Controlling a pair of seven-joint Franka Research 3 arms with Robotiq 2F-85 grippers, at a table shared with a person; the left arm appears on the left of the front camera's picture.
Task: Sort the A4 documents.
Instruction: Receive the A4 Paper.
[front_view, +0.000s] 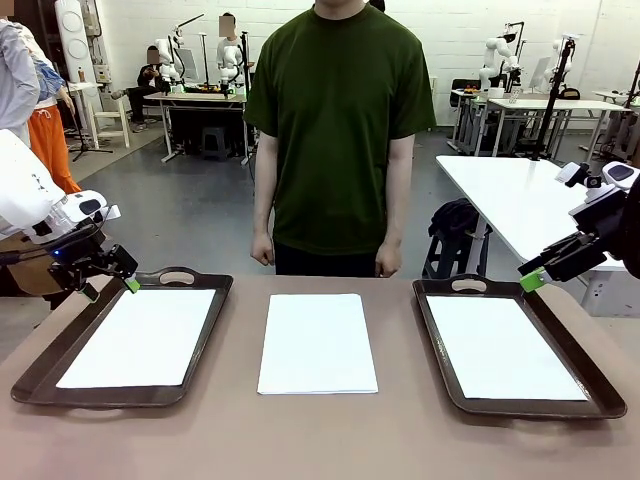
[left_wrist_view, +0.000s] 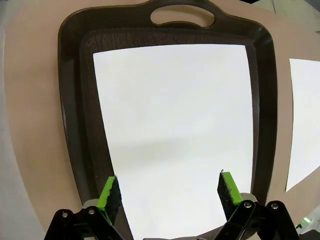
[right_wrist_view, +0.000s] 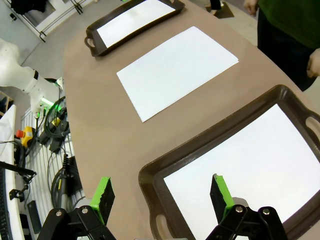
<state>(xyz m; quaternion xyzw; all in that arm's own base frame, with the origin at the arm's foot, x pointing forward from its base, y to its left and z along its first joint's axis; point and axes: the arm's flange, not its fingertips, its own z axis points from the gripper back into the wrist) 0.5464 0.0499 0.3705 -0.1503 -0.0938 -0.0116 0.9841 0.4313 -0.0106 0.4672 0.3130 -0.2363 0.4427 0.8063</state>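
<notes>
Left gripper (left_wrist_view: 169, 190): we see its fingers spread wide with nothing between them; it hangs above the left tray (left_wrist_view: 75, 125), near its far left corner.
Right gripper (right_wrist_view: 161, 195): also spread and empty, raised by the right tray's (front_view: 540, 407) far right corner.
Documents: we count three white patches. One sheet (front_view: 140, 337) lies flat in the left tray and one sheet (front_view: 505, 345) in the right tray. The rest (front_view: 317, 343) lie on the bare table (front_view: 320, 440) between the trays.
Person (front_view: 340, 130): we see them standing at the far edge, hands down.
</notes>
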